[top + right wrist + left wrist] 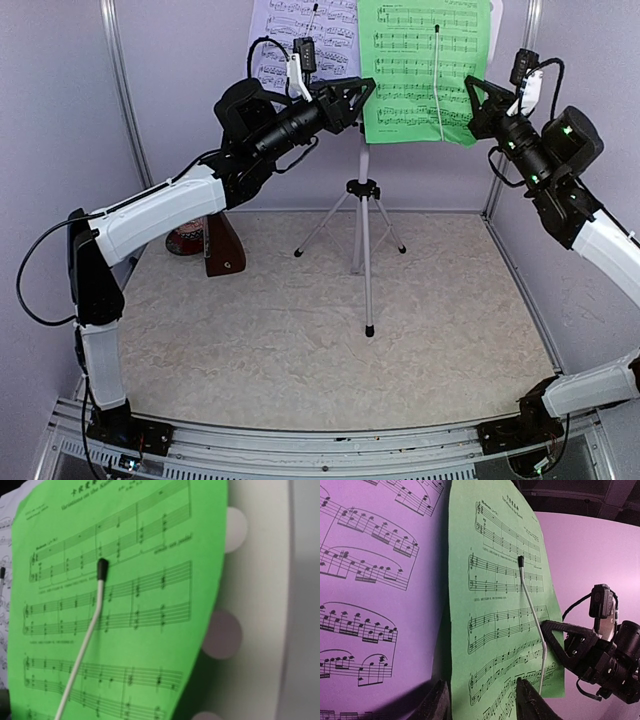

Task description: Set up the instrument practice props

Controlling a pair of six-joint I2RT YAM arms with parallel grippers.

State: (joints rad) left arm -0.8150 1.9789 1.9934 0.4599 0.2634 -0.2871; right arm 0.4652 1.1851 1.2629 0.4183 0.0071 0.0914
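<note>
Top external view: I go across my rig from left to right.
Metronome: a brown pyramid metronome (225,250) stands on the beige mottled table (300,350), behind my left arm and well apart from the stand.
Left gripper (368,92): up at the desk's lower edge. Its fingers (530,702) are spread, and the green page's left edge shows between them.
Lavender sheet: a pale lavender music sheet (300,30) rests on the desk's left half.
Stand: a silver tripod music stand (364,250) is upright mid-table, with its perforated grey desk (260,605) behind the pages.
Green sheet: a green music sheet (420,70) is just beside the lavender one, under a thin white retaining wire (438,80).
Right gripper (476,95): pressed together at the green sheet's right edge. I cannot tell whether it pinches paper.
</note>
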